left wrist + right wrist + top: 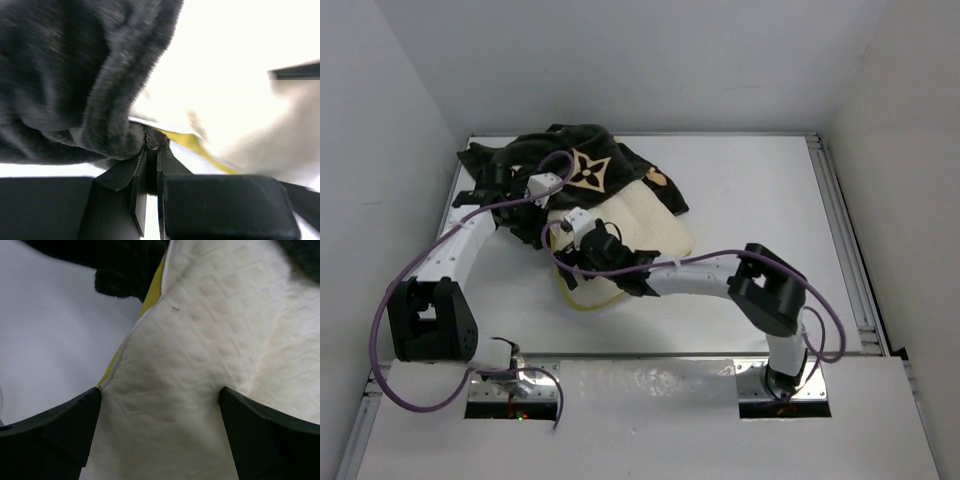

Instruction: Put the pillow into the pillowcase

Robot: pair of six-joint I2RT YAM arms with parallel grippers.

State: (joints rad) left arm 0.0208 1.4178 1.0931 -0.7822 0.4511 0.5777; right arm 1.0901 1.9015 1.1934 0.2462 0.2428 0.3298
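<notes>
The black plush pillowcase (582,160), printed with tan flowers, lies bunched at the back left. Its edge fills the upper left of the left wrist view (75,75). My left gripper (525,190) (152,150) is shut on a fold of that black fabric, with the jaws nearly touching. The cream dimpled pillow (645,235) (200,340) lies partly under the pillowcase, its yellow edge (150,295) showing. My right gripper (575,240) (160,395) is open, one finger on each side of a stretch of the pillow's surface near its yellow-edged side. The pillow also shows pale and blurred behind the pillowcase (225,75).
The white table (760,190) is walled by white panels at the back and both sides. A metal rail (845,230) runs along the right edge. A purple cable (410,270) loops from the left arm over the table's left part.
</notes>
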